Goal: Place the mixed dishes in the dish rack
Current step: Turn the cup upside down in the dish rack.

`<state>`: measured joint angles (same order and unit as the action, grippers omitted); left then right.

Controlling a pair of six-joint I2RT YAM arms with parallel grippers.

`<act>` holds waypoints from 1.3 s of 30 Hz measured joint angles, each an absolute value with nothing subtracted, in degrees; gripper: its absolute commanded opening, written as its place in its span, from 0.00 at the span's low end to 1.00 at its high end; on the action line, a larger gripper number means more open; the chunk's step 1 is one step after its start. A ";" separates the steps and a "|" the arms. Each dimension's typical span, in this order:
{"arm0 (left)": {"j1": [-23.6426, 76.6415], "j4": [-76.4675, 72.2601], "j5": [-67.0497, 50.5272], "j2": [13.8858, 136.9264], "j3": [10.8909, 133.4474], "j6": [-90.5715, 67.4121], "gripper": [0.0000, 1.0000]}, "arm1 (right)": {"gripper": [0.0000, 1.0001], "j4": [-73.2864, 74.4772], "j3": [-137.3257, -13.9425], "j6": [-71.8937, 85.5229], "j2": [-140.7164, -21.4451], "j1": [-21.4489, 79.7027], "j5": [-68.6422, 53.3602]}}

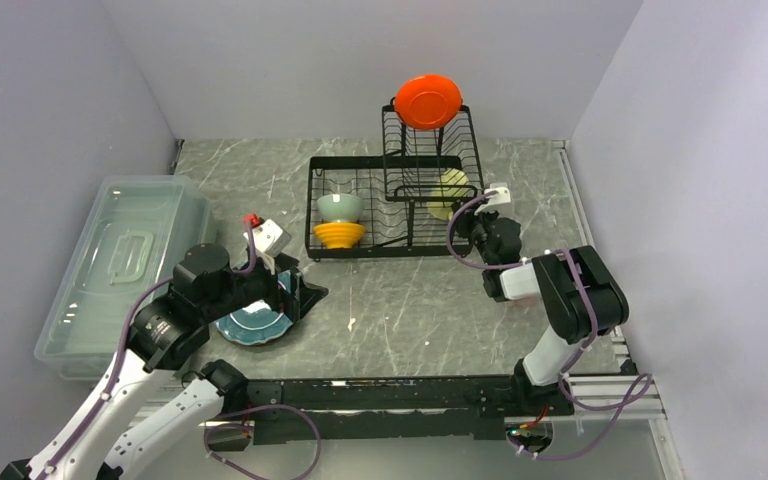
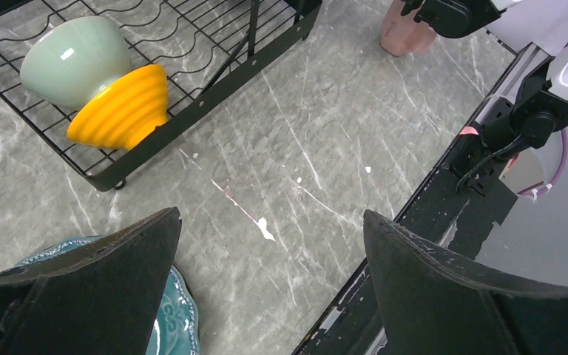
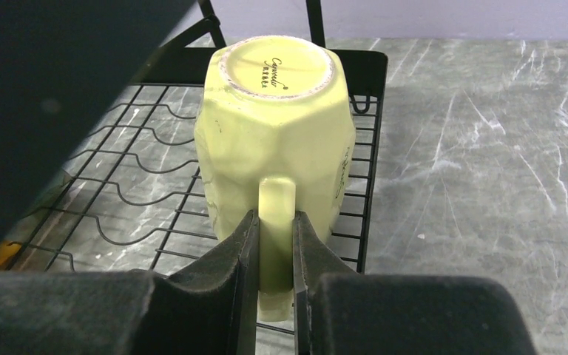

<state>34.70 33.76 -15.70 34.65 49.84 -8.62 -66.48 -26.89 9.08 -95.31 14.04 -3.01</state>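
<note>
The job looks a little over half done. The dish rack (image 1: pixel 380 254) stands toward the far edge of the tabletop (image 1: pixel 410 310), about midway along it. The small orange-red plate (image 1: pixel 427 101) is propped on edge at the top of the raised tier. The pale green bowl (image 1: pixel 340 207) and the orange-yellow bowl (image 1: pixel 339 235) lie touching each other at the left end of the lower tray. The right tool (image 3: pixel 275 237) is closed on the handle of the pale yellow mug (image 3: pixel 274 126), pinching it between both fingers. It holds the mug base-up over the right end of the lower tray. Whether the rim already rests on the wires cannot be told. Not yet racked are the teal plates (image 1: pixel 253 323), lying flat toward the near left corner, and the pink mug (image 2: pixel 405 35), which stands on the tabletop near the rack's right end under the right arm. The left tool (image 2: pixel 270 222) hangs over the edge of the teal plates with its fingers spread wide and nothing between them. A clear lidded bin (image 1: pixel 120 270) lies along the left edge. There is writing on the yellow mug's base: a cursive dark word starting with "C", possibly "Cappuccino", with a smaller line under it that is too fine to read. A dark mark on the mug's side is also illegible.
</note>
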 measured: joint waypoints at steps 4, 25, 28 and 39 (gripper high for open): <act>34.70 33.76 -15.46 34.46 49.82 -8.60 1.00 | 0.00 -66.46 -29.61 9.02 -97.73 14.02 -3.14; 34.70 33.74 -14.90 34.30 49.36 -8.16 0.99 | 0.15 -67.68 -33.61 10.00 -102.00 13.58 -5.21; 34.70 33.74 -14.87 34.30 49.36 -8.16 0.99 | 0.16 -66.52 -33.93 10.07 -101.75 13.58 -5.21; 34.70 33.74 -14.90 33.85 49.34 -8.19 0.99 | 0.20 -58.96 -35.55 11.18 -99.83 13.37 -6.50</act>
